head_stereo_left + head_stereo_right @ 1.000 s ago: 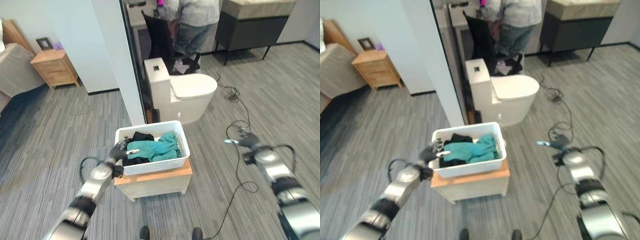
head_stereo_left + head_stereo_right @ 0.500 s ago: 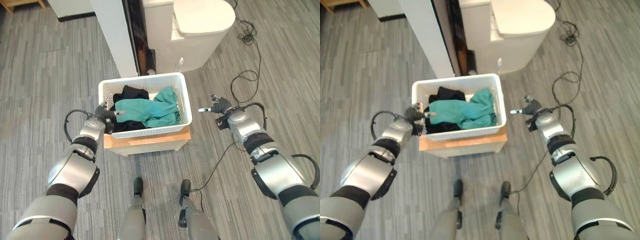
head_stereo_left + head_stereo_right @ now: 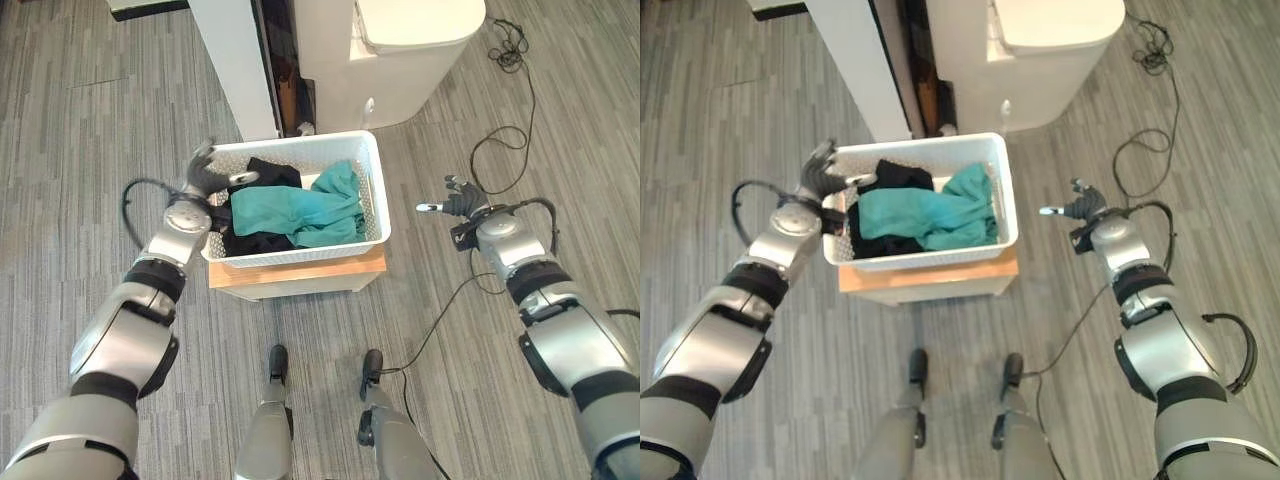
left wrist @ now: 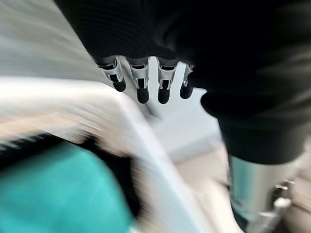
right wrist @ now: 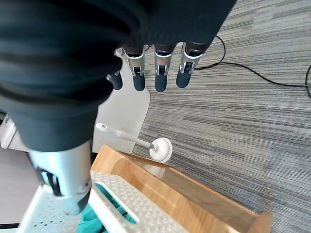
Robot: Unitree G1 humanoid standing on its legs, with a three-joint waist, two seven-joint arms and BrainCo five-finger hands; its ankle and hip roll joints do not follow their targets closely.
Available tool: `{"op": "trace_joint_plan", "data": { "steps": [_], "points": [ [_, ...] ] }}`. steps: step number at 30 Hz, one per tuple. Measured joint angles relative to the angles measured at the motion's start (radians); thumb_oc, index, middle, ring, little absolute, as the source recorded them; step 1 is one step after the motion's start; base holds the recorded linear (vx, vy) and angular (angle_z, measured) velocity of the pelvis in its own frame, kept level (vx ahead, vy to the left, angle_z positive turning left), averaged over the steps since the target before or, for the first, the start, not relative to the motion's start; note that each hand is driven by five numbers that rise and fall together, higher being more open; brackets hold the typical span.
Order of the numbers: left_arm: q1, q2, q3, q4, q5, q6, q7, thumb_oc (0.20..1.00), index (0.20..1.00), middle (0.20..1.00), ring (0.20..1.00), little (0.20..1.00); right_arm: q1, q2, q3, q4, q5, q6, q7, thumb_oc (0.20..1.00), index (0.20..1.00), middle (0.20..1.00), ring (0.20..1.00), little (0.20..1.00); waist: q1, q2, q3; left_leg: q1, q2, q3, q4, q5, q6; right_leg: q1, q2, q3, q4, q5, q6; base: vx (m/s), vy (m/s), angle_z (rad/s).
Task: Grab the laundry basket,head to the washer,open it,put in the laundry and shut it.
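Observation:
A white laundry basket (image 3: 300,254) sits on a low wooden stand (image 3: 300,276) in front of me. It holds a teal garment (image 3: 295,210) over black clothes (image 3: 262,176). My left hand (image 3: 204,172) is open, its fingers (image 4: 142,81) spread just above the far left corner of the basket's rim (image 4: 141,141). My right hand (image 3: 457,203) is open too, hanging over the floor a short way right of the basket and touching nothing.
A white toilet (image 3: 400,40) stands just beyond the basket. A white partition wall (image 3: 235,60) ends at the basket's far left. A white toilet brush (image 5: 158,148) stands on the floor by the toilet. Grey striped carpet surrounds the stand.
The camera has tipped down toward the basket. My left hand has moved from the middle of the basket's left wall up to its far left corner. The right hand has moved lower.

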Motion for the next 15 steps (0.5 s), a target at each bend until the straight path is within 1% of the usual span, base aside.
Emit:
{"op": "trace_joint_plan", "data": {
  "steps": [2,4,5,9,10,13,15],
  "points": [
    [-0.010,0.008,0.007,0.051,-0.013,0.001,-0.001,1.000,1.000,1.000,1.000,1.000,-0.006,0.003,0.018,-0.004,0.000,0.000,-0.003,1.000,1.000,1.000,1.000,1.000,0.002,-0.002,0.022,-0.002,0.002,0.000,0.000,0.001,-0.001,-0.002,0.003,0.000,0.000,0.002,-0.002,0.00,0.000,0.00],
    [-0.016,0.022,0.016,0.075,-0.014,0.001,-0.002,1.000,1.000,1.000,1.000,1.000,-0.006,0.006,0.020,-0.030,0.003,0.000,-0.004,1.000,1.000,1.000,1.000,1.000,0.000,-0.004,0.024,-0.016,0.002,0.001,0.000,0.001,-0.001,-0.017,0.002,0.003,0.000,0.003,-0.003,0.01,0.008,-0.02],
    [-0.024,0.041,0.019,0.083,-0.019,0.002,-0.001,1.000,1.000,1.000,1.000,1.000,-0.008,0.006,0.021,-0.059,0.003,-0.002,-0.004,1.000,1.000,1.000,1.000,1.000,0.000,-0.011,0.032,-0.020,0.002,0.003,0.000,0.001,-0.001,-0.023,0.002,0.006,0.000,0.005,-0.005,0.02,0.022,-0.05],
    [-0.070,0.097,0.106,0.108,-0.055,0.001,0.000,1.000,1.000,1.000,1.000,1.000,-0.005,0.008,0.054,-0.120,0.002,-0.008,-0.005,1.000,1.000,1.000,1.000,1.000,-0.003,-0.037,0.050,-0.029,0.003,0.005,0.000,0.001,-0.001,-0.032,0.003,0.006,0.000,0.006,-0.006,0.02,0.020,-0.01],
    [-0.084,0.121,0.114,0.109,-0.060,0.001,0.002,1.000,1.000,1.000,1.000,1.000,-0.006,0.008,0.055,-0.150,0.002,-0.010,-0.005,1.000,1.000,1.000,1.000,1.000,-0.005,-0.044,0.055,-0.030,0.002,0.005,0.000,0.001,-0.001,-0.033,0.002,0.006,0.000,0.006,-0.006,0.00,0.000,0.00],
    [-0.100,0.158,0.115,0.107,-0.060,0.000,0.003,1.000,1.000,1.000,1.000,1.000,-0.007,0.007,0.055,-0.181,0.002,-0.028,-0.005,1.000,1.000,1.000,1.000,1.000,-0.005,-0.048,0.056,-0.030,0.001,0.006,0.000,0.001,-0.001,-0.033,0.002,0.006,0.000,0.006,-0.006,0.00,0.000,0.00],
    [-0.101,0.169,0.109,0.107,-0.060,-0.001,0.002,1.000,1.000,1.000,1.000,1.000,-0.007,0.007,0.055,-0.181,0.004,-0.032,-0.006,1.000,1.000,1.000,1.000,1.000,-0.001,-0.048,0.056,-0.030,0.001,0.006,0.001,0.000,-0.002,-0.033,0.002,0.006,0.000,0.006,-0.006,0.00,0.000,0.00]
  ]
}}
